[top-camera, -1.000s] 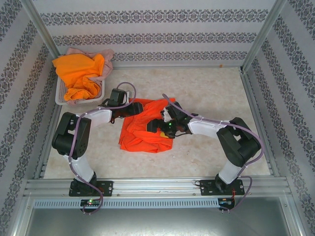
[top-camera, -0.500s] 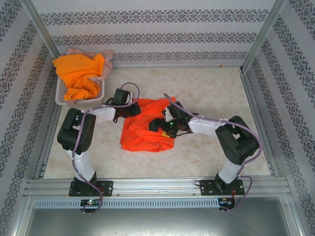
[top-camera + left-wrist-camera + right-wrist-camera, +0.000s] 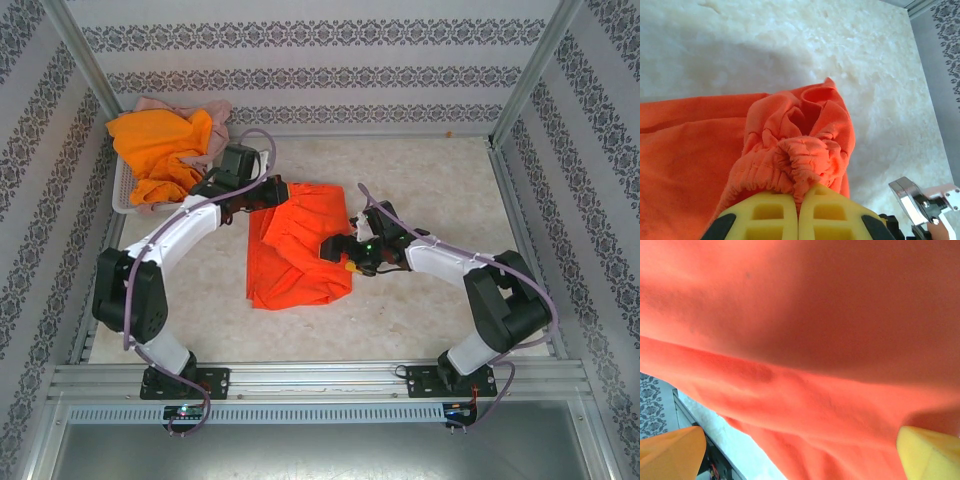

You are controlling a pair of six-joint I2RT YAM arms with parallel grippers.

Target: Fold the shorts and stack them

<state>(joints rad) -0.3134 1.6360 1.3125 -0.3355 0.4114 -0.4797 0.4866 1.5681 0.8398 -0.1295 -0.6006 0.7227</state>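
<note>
Your red-orange fabric shorts [image 3: 300, 250] lie spread on the pale marbled counter [image 3: 430, 180], roughly midway between the two arms. Their far edge runs fairly straight, while the near part is rumpled and bunched.

Your left tool [image 3: 270, 194] sits at the far left corner of those shorts. In the left wrist view, its two yellow fingers [image 3: 765, 217] are pressed together with the gathered elastic waistband [image 3: 800, 160] pinched between them. The puckered fabric bulges out just beyond the fingertips. The rest of the garment trails off to the left, and bare counter shows above and to the right.

Your right tool [image 3: 340, 255] is at the right side of the same shorts, low against the cloth. In the right wrist view, its yellow fingers [image 3: 930, 455] stand wide apart at the bottom corners of the picture. The red-orange cloth stretches across the space between and beyond them. You cannot tell from here whether any fold actually lies inside the gap.

A white plastic mesh basket [image 3: 122, 192] stands at the far left of the counter, against the patterned wall. The lighter bright orange shorts [image 3: 160, 150] are heaped in it and spill over its rim. The dusty pink shorts [image 3: 216, 128] peek out behind and beside them.
</note>
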